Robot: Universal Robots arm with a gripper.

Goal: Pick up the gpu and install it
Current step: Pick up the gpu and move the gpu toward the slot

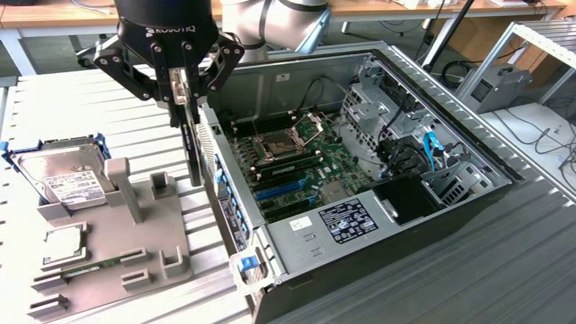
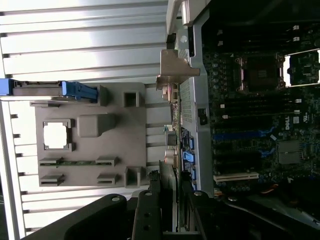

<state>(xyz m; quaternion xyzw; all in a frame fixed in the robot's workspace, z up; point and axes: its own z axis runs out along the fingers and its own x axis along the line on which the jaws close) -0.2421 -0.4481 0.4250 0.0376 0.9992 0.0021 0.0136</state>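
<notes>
The gpu (image 1: 193, 152) hangs edge-on and upright, a thin dark card with its long edge pointing down. My gripper (image 1: 183, 101) is shut on its upper end, one black finger on each side. The card hovers over the gap between the grey holder and the near wall of the open computer case (image 1: 468, 145), outside the case. In the wrist view the gpu (image 2: 173, 120) runs away from my gripper (image 2: 170, 212), and its silver bracket (image 2: 176, 67) shows at the far end. The motherboard (image 1: 301, 169) lies inside the case with blue slots (image 1: 279, 190).
A grey parts holder (image 1: 135, 223) sits on the ribbed table at the exterior view's left. It carries a hard drive (image 1: 63, 177) in a blue frame, a processor (image 1: 63, 243) and a memory stick (image 1: 90, 266). Drive cages and cables (image 1: 423, 152) fill the case's far side.
</notes>
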